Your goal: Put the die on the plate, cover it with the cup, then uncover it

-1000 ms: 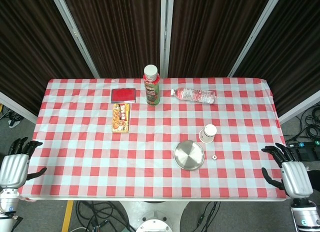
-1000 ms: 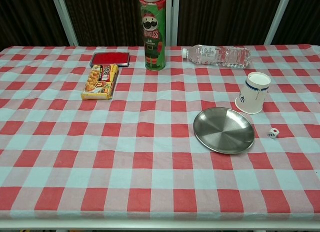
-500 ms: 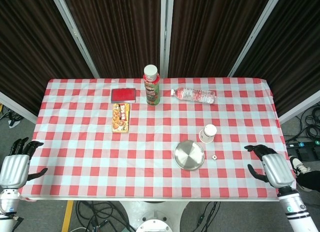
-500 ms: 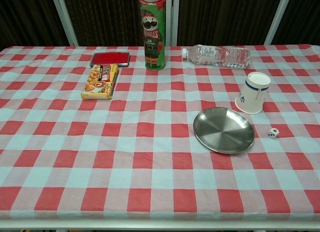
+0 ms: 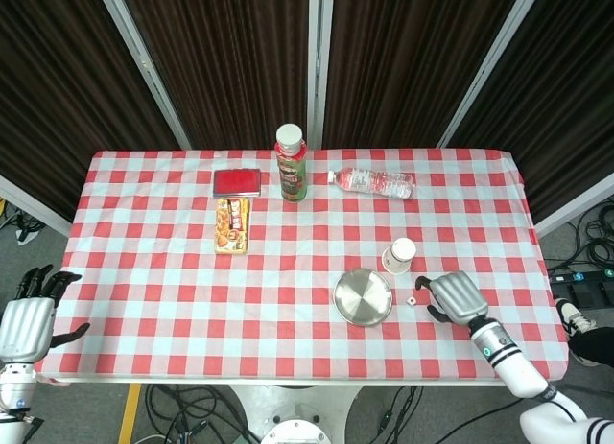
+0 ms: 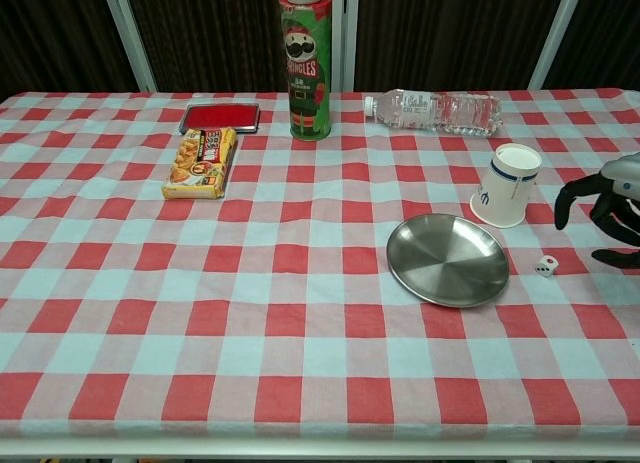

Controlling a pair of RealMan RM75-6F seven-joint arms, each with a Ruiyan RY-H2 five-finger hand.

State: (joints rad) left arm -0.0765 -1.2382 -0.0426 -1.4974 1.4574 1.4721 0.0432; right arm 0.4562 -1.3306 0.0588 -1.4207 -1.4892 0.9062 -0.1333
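A small white die [image 6: 545, 266] [image 5: 411, 299] lies on the checked cloth just right of the round steel plate [image 6: 447, 259] [image 5: 363, 296]. A white paper cup [image 6: 508, 184] [image 5: 399, 255] stands upside down behind the plate's right side. My right hand [image 5: 453, 296] [image 6: 610, 208] hovers over the table right of the die, fingers spread and curved, holding nothing. My left hand [image 5: 27, 321] hangs off the table's front left corner, fingers apart and empty.
At the back stand a green Pringles can [image 6: 309, 66] and a lying water bottle [image 6: 434, 111]. A red flat box [image 6: 218, 116] and a snack packet [image 6: 201, 161] sit at the back left.
My right hand has swung in from beyond the table's right edge to a spot just right of the die. The left hand, die, cup and plate have not moved.
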